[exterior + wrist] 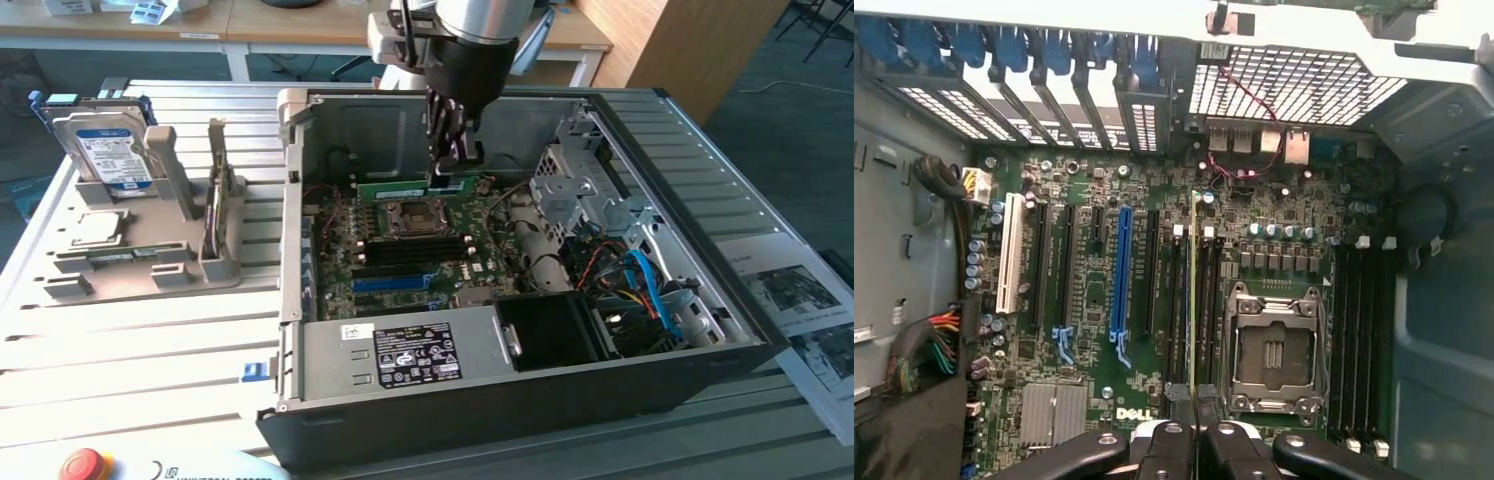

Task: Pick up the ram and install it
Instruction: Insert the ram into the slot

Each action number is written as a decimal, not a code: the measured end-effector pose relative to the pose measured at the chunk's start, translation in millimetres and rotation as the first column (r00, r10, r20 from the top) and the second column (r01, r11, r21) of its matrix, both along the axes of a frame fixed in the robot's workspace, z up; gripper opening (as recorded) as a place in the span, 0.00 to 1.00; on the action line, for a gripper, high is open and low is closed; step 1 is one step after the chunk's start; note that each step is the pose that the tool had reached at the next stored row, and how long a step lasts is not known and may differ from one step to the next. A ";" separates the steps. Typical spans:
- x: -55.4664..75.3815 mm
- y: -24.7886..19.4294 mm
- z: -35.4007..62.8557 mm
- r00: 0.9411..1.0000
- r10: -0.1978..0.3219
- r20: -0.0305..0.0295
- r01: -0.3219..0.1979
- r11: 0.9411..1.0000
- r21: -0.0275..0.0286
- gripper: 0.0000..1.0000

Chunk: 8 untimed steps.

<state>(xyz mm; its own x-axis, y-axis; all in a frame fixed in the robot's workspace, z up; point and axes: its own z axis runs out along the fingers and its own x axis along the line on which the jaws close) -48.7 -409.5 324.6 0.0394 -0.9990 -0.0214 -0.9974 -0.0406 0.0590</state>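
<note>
The ram (398, 186) is a thin green stick held level inside the open computer case, just above the motherboard (400, 255) and on the near side of the processor socket (411, 215). My gripper (454, 172) reaches down from above and is shut on the ram near its end toward the exterior view's right. In the wrist view the ram (1193, 290) shows edge-on as a thin green line running out from my gripper (1194, 435). It lies over the black memory slots (1176, 300) between the blue slot (1121, 280) and the processor socket (1272, 350). Whether it touches a slot I cannot tell.
The case walls (288, 200) close in around the arm. A power supply (407, 352) and loose cables (641, 290) fill the case's near side. On the exterior view's left a grey fixture (134, 272) holds a hard drive (110, 150) and a square silver chip (96, 228).
</note>
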 end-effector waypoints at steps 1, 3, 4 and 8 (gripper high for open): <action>0.0 0.0 -1.9 1.000 0.000 0.000 0.000 1.000 0.000 0.12; 0.0 0.0 -5.3 1.000 0.000 0.000 0.000 1.000 0.000 0.12; 0.0 0.0 -7.1 1.000 0.000 0.000 0.000 1.000 0.000 0.12; 0.0 0.0 -14.4 1.000 0.000 0.000 0.000 1.000 0.000 0.12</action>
